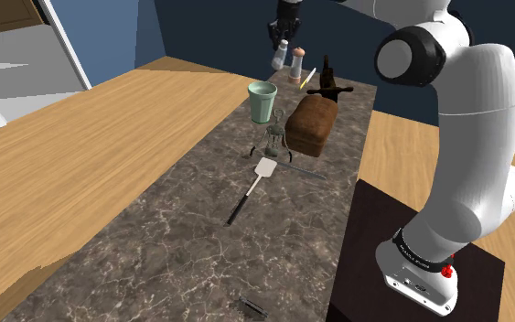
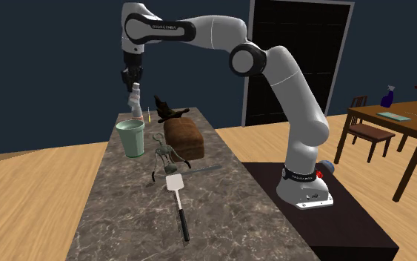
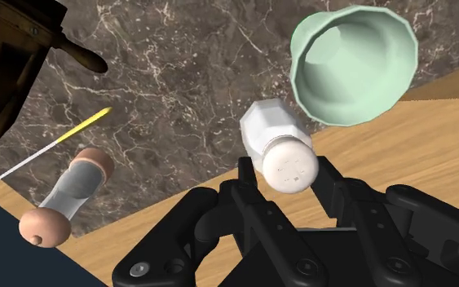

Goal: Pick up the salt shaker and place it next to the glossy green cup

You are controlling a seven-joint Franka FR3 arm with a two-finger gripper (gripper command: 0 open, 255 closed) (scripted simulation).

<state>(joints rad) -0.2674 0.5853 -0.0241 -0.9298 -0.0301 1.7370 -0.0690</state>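
Now my gripper (image 3: 289,173) is closed on the salt shaker (image 3: 270,139), the two fingers clasping it just below its dotted cap, and I hold it in the air over the far end of the bench (image 1: 200,247). The shaker hangs tilted rather than plumb, with its base pointing down toward the stone top. The green cup (image 1: 262,101) stands upright on the bench, below me and nearer my stand, so the carry is short. I judge the lift done and the placing not yet begun. To do it well, I should first bring the shaker upright, because a tilted base would land on its edge and tip over. Then I should choose my spot with care. A corkscrew (image 1: 276,139) lies just beside the cup on the side toward my stand, and a loaf of bread (image 1: 312,125) sits near it on the shoulder view's right. The bare stone on the cup's far side looks the safest place. Behind that stands a grinder with brown ends (image 1: 298,62), with a thin yellow stick (image 3: 52,147) beside it, and I should stay apart from both. I would come down slowly, keeping my fingers off the cup's rim. I would let go only when the base rests flat on the bench, then rise straight up.
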